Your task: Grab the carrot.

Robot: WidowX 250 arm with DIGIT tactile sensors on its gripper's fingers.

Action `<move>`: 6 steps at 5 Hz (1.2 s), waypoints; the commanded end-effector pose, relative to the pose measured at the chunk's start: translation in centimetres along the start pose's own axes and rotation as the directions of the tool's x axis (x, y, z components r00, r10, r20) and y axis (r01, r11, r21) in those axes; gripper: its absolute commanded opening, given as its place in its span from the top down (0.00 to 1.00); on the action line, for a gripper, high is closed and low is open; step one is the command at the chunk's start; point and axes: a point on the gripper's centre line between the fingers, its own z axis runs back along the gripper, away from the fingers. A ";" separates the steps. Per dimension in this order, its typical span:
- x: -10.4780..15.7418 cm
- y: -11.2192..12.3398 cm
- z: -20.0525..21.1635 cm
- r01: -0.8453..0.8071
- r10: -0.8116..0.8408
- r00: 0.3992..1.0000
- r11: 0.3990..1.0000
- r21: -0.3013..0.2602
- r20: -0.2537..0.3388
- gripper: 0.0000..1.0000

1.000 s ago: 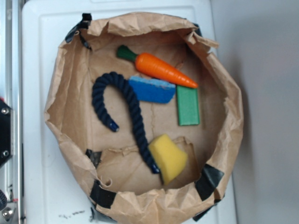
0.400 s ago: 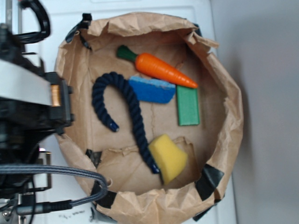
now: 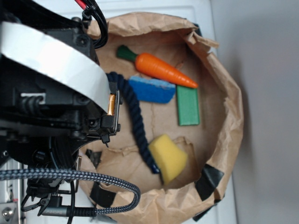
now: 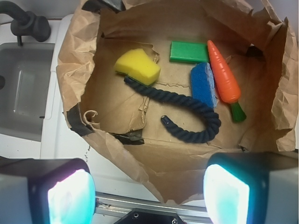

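Robot arm (image 3: 51, 107) now overhangs bag (image 3: 229, 116); carrot (image 3: 164, 70) unmoved.

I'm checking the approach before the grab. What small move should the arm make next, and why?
Probably carry the gripper forward and to its right, over the carrot, before descending. In the wrist view the open fingers hang outside the paper bag's near rim, far from the carrot, which lies against the blue sponge on the right side with the rope in between.
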 end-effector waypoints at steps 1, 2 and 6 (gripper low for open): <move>0.6 0.1 1.2 -0.007 0.007 0.999 1.000 0.008 0.053 0.00; 1.9 1.1 -1.6 -0.008 0.007 1.000 1.000 0.026 0.028 0.00; 6.5 8.3 -8.7 0.052 -0.058 0.993 0.997 0.055 0.102 0.00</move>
